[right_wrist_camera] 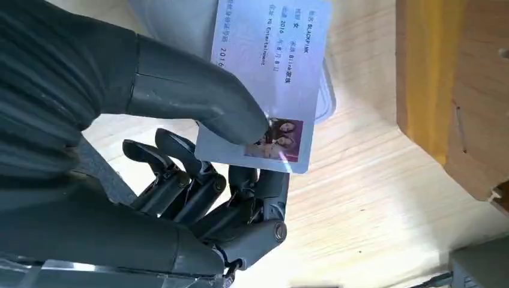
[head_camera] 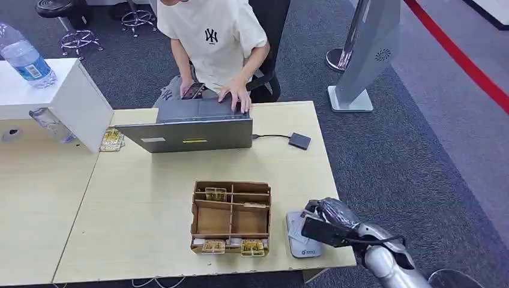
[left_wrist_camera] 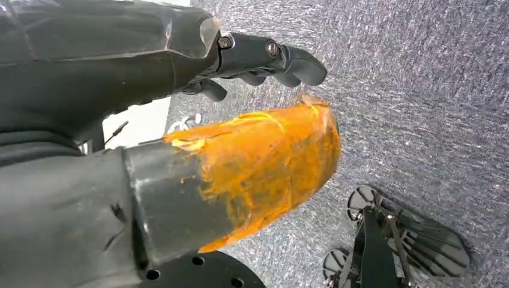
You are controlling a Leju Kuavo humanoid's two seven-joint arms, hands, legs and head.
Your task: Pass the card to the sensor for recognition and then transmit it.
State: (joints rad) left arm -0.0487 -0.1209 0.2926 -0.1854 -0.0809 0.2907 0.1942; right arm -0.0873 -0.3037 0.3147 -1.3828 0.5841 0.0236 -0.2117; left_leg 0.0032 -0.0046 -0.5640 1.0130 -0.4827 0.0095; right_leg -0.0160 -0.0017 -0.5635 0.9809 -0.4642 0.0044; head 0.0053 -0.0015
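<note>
My right hand [head_camera: 329,221] hovers at the table's front right corner, just over the white sensor [head_camera: 304,246]. In the right wrist view this hand [right_wrist_camera: 180,198] pinches a pale ID card [right_wrist_camera: 270,66] between its thumb and the dark fingers under it. The card has printed text and a small photo, and it lies flat over the grey-white sensor [right_wrist_camera: 174,21]. Over the grey carpet hangs my left hand [left_wrist_camera: 240,138], its thumb wrapped in orange tape, its fingers [left_wrist_camera: 270,57] apart from the thumb and holding nothing.
A compartmented cardboard box [head_camera: 231,217] with several cards stands just left of the sensor; its wall [right_wrist_camera: 456,90] is close to the card. A person types at a laptop [head_camera: 192,131] across the light wooden table [head_camera: 144,180]. A small dark hub [head_camera: 299,141] lies beside the laptop.
</note>
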